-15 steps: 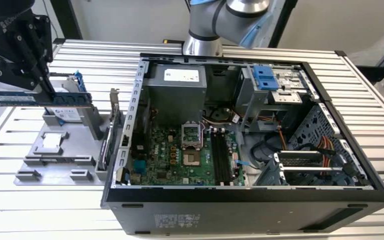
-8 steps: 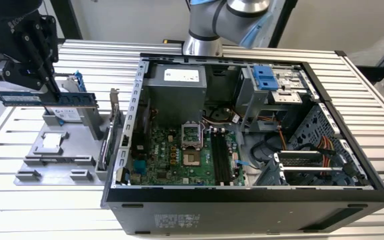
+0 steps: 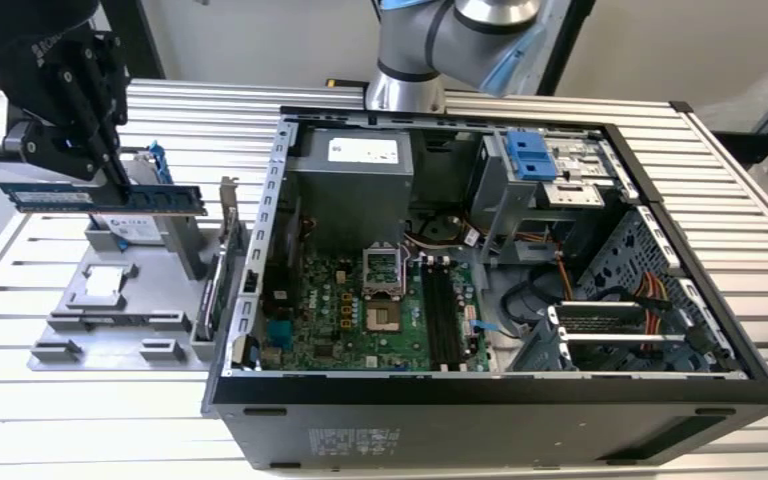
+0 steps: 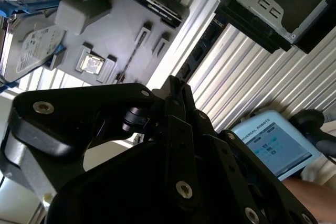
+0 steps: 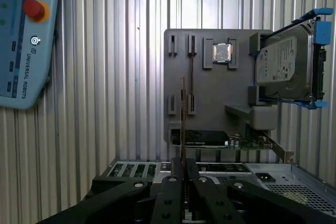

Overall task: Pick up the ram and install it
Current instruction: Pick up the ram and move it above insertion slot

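The ram (image 3: 101, 197), a long narrow blue board with dark chips, hangs level in the air above the grey parts holder (image 3: 104, 320) at the exterior view's left. My gripper (image 3: 115, 186) is shut on its middle from above. In the first wrist view the ram (image 5: 182, 114) shows edge-on as a thin line running out from between the gripper's (image 5: 182, 174) black fingers, over the holder (image 5: 210, 87). The open computer case (image 3: 678, 300) lies to the right, with the motherboard's long memory slots (image 3: 444, 315) exposed.
On the holder sit a silver hard drive with blue handles (image 5: 289, 61), a processor chip (image 5: 222, 52) and a wider card with a metal bracket (image 3: 231, 262). A light-blue teach pendant (image 4: 273, 145) is held up in a person's hand.
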`<state>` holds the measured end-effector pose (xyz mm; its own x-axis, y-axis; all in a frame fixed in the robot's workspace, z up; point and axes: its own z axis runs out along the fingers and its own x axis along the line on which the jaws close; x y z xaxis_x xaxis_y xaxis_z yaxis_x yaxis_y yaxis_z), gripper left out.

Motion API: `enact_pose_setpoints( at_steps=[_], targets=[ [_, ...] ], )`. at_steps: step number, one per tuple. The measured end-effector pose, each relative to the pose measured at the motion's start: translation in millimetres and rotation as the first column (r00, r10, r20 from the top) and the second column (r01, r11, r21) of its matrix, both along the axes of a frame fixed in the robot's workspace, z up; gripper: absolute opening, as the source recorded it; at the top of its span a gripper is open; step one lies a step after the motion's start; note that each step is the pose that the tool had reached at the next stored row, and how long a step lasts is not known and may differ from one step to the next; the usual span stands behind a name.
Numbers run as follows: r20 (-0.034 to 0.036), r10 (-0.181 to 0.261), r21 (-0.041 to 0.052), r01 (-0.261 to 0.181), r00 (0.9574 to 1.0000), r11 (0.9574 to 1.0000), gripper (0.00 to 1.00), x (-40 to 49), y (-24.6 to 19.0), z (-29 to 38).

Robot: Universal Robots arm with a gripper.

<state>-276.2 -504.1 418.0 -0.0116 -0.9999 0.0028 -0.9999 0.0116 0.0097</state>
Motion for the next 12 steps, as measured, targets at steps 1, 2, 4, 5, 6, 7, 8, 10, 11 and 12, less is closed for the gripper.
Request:
enact_pose_setpoints(
  at_steps=[1,2,4,5,6,7,8,10,11,12],
  targets=[
    [0.0000,0.000,0.0000,0.000,1.0000,1.0000,0.00,0.8,0.0,0.0],
    [0.0000,0.000,0.0000,0.000,1.0000,1.0000,0.00,1.6,0.0,0.0],
    [0.0000,0.000,0.0000,0.000,1.0000,1.0000,0.00,3.2,0.0,0.0],
    [0.0000,0.000,0.0000,0.000,1.0000,1.0000,0.00,3.9,0.0,0.0],
    [0.0000,0.000,0.0001,0.000,1.0000,1.0000,0.00,4.6,0.0,0.0],
    [0.0000,0.000,0.0000,0.000,1.0000,1.0000,0.00,5.4,0.0,0.0],
    [-0.0001,0.000,-0.0001,0.000,1.0000,1.0000,0.00,6.1,0.0,0.0],
    [0.0000,0.000,0.0000,0.000,1.0000,1.0000,0.00,7.5,0.0,0.0],
    [0.0000,0.000,0.0001,0.000,1.0000,1.0000,0.00,8.3,0.0,0.0],
    [0.0000,0.000,0.0000,0.000,1.0000,1.0000,0.00,9.0,0.0,0.0]
  ],
)
